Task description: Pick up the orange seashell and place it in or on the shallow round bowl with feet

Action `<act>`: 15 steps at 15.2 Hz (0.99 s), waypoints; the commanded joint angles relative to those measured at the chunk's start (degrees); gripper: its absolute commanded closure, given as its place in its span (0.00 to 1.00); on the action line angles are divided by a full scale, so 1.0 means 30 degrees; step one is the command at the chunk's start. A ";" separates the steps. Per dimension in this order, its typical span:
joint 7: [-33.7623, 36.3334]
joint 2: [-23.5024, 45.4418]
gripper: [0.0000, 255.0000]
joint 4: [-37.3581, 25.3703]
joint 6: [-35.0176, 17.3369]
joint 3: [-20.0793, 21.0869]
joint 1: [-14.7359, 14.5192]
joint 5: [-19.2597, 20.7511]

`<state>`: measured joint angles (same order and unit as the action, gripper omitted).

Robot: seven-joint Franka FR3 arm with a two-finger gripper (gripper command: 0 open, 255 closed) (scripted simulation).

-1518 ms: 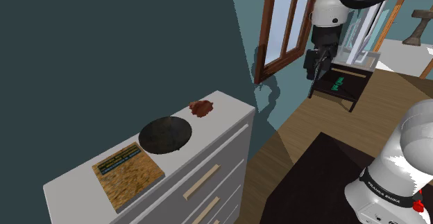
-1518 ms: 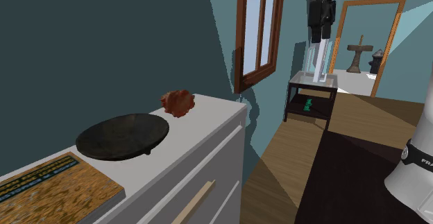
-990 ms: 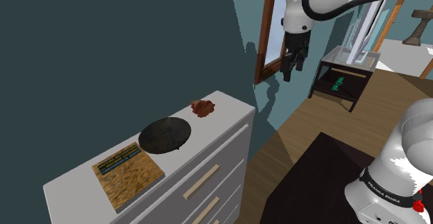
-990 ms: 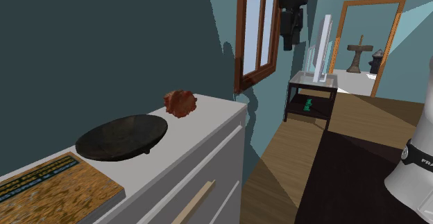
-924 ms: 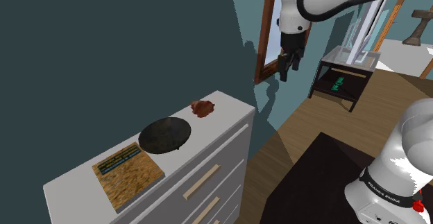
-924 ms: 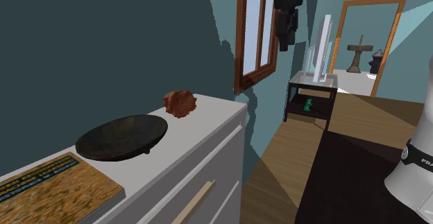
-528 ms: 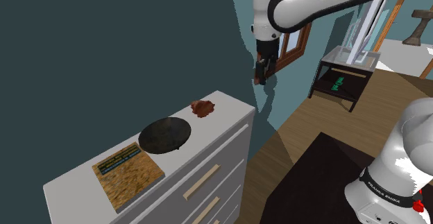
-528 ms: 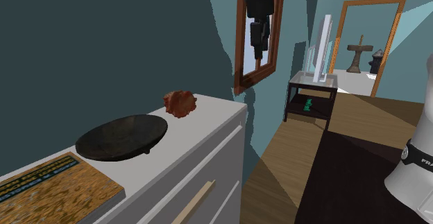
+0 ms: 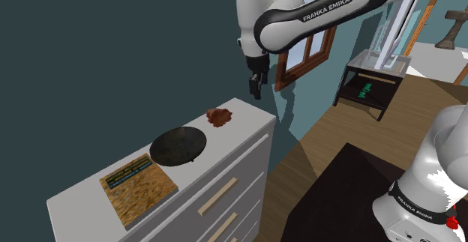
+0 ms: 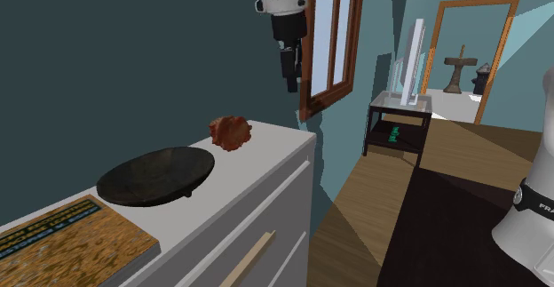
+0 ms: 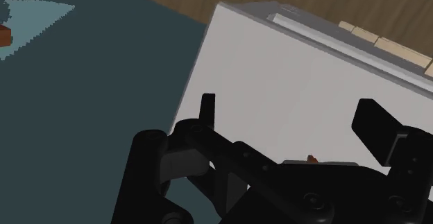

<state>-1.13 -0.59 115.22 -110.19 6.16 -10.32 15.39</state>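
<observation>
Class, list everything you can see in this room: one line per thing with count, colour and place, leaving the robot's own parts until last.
seashell: one, reddish orange, dresser top, at the end toward the window
bowl: one, dark, middle of dresser top
board: one, wood-patterned with dark label, dresser top, bowl's other side
dresser: one, pale grey, against dark wall
window: one, brown frame, teal wall
side table: one, dark, wooden floor
arm: one, white, high over dresser's end
pincer: one, black, open, in the air near the seashell, not touching it

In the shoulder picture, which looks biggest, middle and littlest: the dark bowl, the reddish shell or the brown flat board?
1. brown flat board, biggest, though it seems nearer the camera than the others, which may add to it.
2. dark bowl, middle.
3. reddish shell, clearly the littlest.
</observation>
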 commanded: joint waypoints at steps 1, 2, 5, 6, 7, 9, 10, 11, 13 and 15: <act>-0.0176 0.1341 0.00 -0.1192 -0.0149 0.0312 -0.0307 0.0506; -0.0266 0.1957 0.00 -0.1738 -0.0209 0.0451 -0.0466 0.0766; -0.0546 0.3796 0.00 -0.3430 -0.0309 0.0829 -0.0995 0.1582; -0.0646 0.4407 0.00 -0.4012 -0.0317 0.0941 -0.1190 0.1862; -0.0751 0.5018 0.00 -0.4603 -0.0313 0.1049 -0.1391 0.2146; -0.0979 0.6237 0.00 -0.5813 -0.0274 0.1242 -0.1822 0.2716; -0.1104 0.6847 0.00 -0.6433 -0.0240 0.1326 -0.2052 0.3001; -0.1224 0.7393 0.00 -0.6994 -0.0202 0.1393 -0.2267 0.3253; -0.1165 0.7522 0.00 -0.6698 -0.0638 0.1320 -0.2193 0.3336; -0.1102 0.7665 0.00 -0.6422 -0.1068 0.1255 -0.2114 0.3428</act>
<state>-4.43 21.92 95.87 -112.76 10.04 -16.77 25.45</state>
